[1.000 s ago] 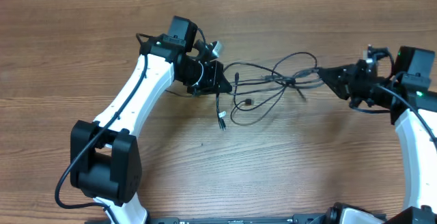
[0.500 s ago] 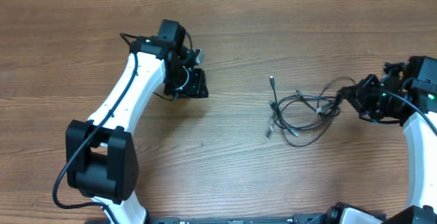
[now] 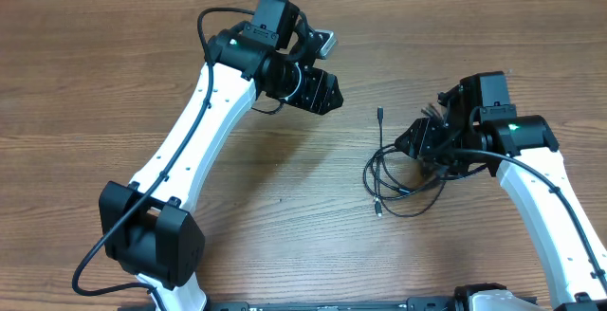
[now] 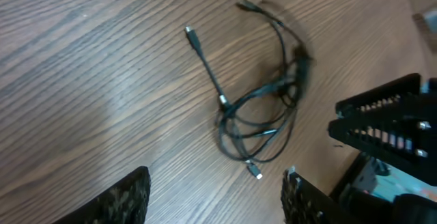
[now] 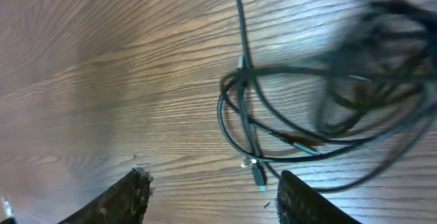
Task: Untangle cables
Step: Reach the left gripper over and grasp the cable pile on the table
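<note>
**Two open grippers, one tangled bundle**

On the left of the wooden table (image 3: 285, 216), the left gripper (image 3: 332, 93) hangs over bare wood. Its two fingers are spread wide with nothing between them. To its right and well apart, the cables (image 4: 254, 95) lie on the table in one knotted bundle of overlapping loops. Three loose plug ends stick out, but the number of cords cannot be told. The right gripper (image 3: 406, 144) sits at the bundle's right edge, its two fingers also wide apart and clamping nothing.
</note>
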